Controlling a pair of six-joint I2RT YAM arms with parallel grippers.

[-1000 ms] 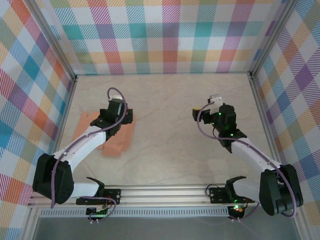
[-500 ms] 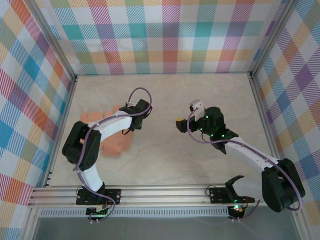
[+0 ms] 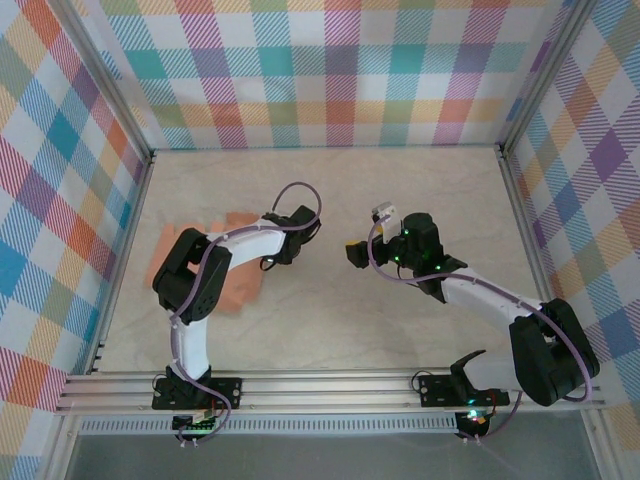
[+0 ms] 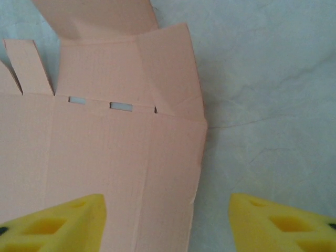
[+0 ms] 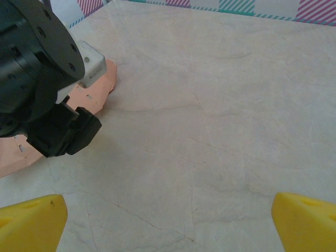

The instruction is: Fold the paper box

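Left fingers (image 4: 58, 223) and right fingers (image 5: 307, 218) spread; paper box (image 4: 105, 157) cut off, probably flat.

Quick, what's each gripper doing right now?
Left gripper: open, fingers either side of the paper box edge, gripping nothing.
Right gripper: open, empty.
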